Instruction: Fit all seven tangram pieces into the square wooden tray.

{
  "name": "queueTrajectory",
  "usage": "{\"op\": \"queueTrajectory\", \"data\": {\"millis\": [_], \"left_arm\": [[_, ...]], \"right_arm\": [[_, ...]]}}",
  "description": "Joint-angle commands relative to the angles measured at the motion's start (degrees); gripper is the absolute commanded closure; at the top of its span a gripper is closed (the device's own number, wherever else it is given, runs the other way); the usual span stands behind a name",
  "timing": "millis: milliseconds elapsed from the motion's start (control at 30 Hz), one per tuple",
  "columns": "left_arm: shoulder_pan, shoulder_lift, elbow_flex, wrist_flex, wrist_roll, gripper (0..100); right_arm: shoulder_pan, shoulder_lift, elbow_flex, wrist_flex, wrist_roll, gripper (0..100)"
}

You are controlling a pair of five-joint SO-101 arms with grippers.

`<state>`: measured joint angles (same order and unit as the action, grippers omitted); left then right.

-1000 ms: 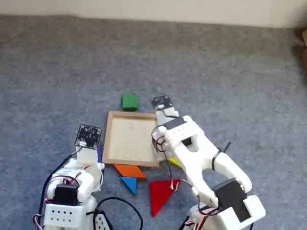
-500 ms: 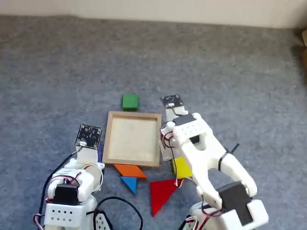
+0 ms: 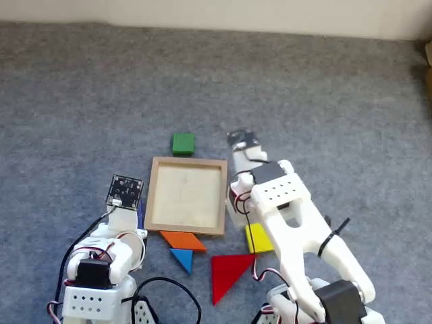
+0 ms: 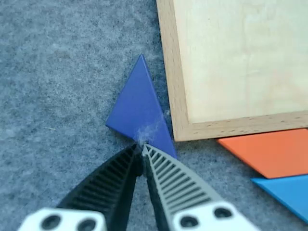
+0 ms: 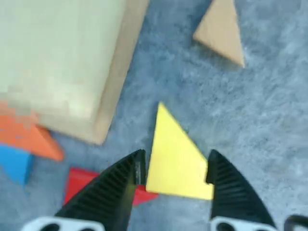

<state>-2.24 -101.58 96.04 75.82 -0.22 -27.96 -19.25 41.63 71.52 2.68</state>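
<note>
Right wrist view — right gripper [image 5: 175,155] fingers part open astride yellow triangle [image 5: 174,178], near wooden tray [image 5: 117,74] corner; left gripper [image 4: 143,149] fingers pressed together at blue triangle [image 4: 138,107] tip — just beside tray rim.

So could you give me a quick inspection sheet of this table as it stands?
Surface: grey felt-like cover.
Job's things: wooden tray empty; green square, orange parallelogram, light-blue triangle, red triangle, yellow triangle, dark-blue triangle and tan triangle all lie outside it.
Clutter: nothing seen.
Hands: left hand shut, tips at the dark-blue triangle's edge; right hand open, above the yellow triangle.
Cables: black cable looped by the left arm's base; thin wires on both arms.
Surroundings: pale wall behind the table.
</note>
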Motion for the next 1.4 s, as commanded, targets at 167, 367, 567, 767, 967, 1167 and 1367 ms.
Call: {"op": "queueTrajectory", "data": {"millis": [167, 367, 567, 767, 967, 1167, 1367], "left_arm": [[0.3, -2.3, 1.2, 0.2, -0.3, 100], [0.3, -2.3, 1.2, 0.2, -0.3, 100], [0.3, -2.3, 1.2, 0.2, -0.3, 100], [0.3, -2.3, 1.2, 0.2, -0.3, 100], [0.3, -2.3, 1.2, 0.2, -0.3, 100], [0.3, -2.3, 1.2, 0.2, -0.3, 100], [0.3, -2.3, 1.2, 0.2, -0.3, 100]], "right_arm": [[-1.0, -3.5, -0.6, 2.5, 13.5, 70.8], [-0.8, -2.9, 5.5, -2.7, 15.9, 70.8], [-0.8, -2.9, 13.4, -10.7, 16.4, 70.8], [-0.7, -2.9, 15.3, -10.8, 20.9, 70.8], [-0.7, -2.9, 15.3, -10.5, 21.2, 70.8], [-0.7, -2.9, 15.3, -6.0, 27.5, 70.8], [-0.7, -2.9, 15.3, -5.7, 27.9, 70.7]]}}
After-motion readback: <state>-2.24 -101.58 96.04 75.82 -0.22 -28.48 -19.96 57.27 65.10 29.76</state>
